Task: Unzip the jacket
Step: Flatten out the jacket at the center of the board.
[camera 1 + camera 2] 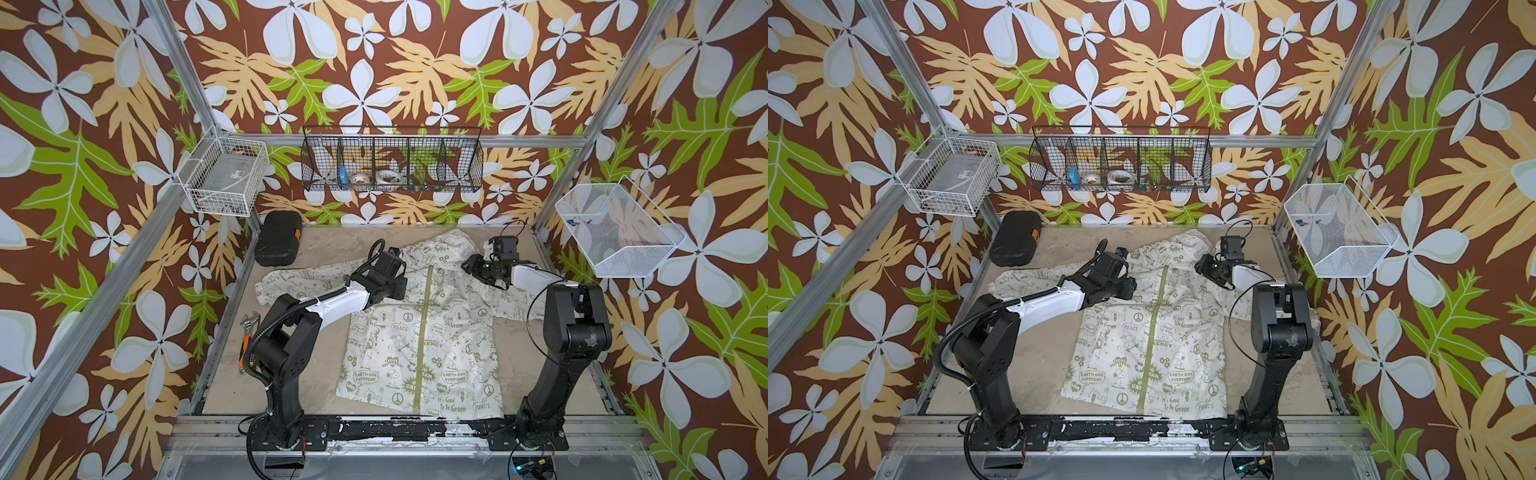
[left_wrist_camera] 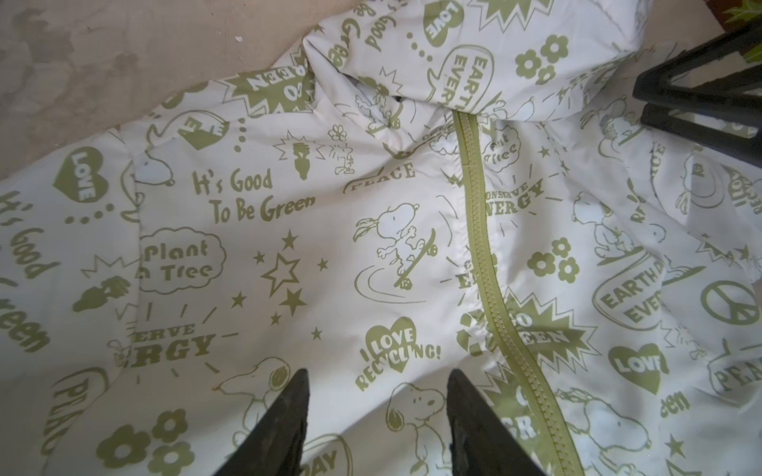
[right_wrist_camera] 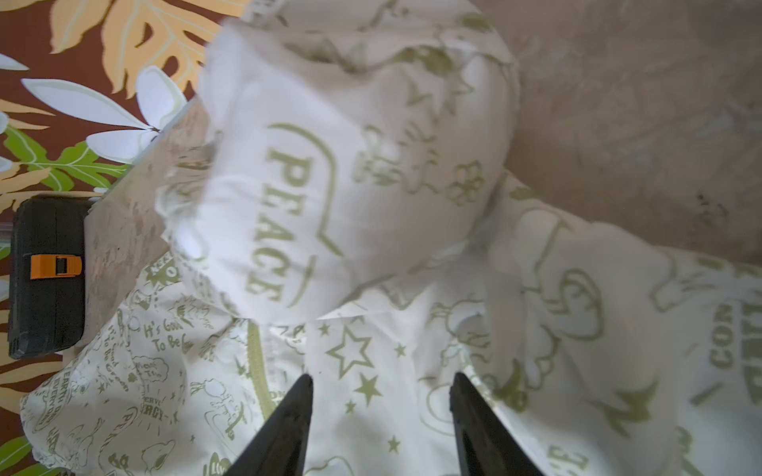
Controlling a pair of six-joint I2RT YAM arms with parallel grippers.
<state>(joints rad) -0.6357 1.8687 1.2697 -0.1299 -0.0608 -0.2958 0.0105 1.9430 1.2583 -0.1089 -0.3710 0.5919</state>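
Spread fingertips of the left gripper (image 2: 378, 373) stand apart over printed cloth, with nothing pinched between them; whether they touch the fabric cannot be told. Just beside them runs the olive zipper (image 2: 482, 247), closed along all of its visible length; its slider cannot be made out.

The right gripper (image 3: 382, 376) is likewise parted and holds nothing; it hangs over the collar area just below the hood (image 3: 350, 165).

In both top views the jacket (image 1: 453, 345) lies front-up at the centre of the table (image 1: 324, 374), hood toward the upper edge of the frame and hem toward the lower edge; the left gripper sits left of the zipper line and the right gripper at the jacket's upper right. A black case (image 1: 277, 244) rests at the table's upper left corner; a wrench (image 1: 250, 322) lies at its left edge.
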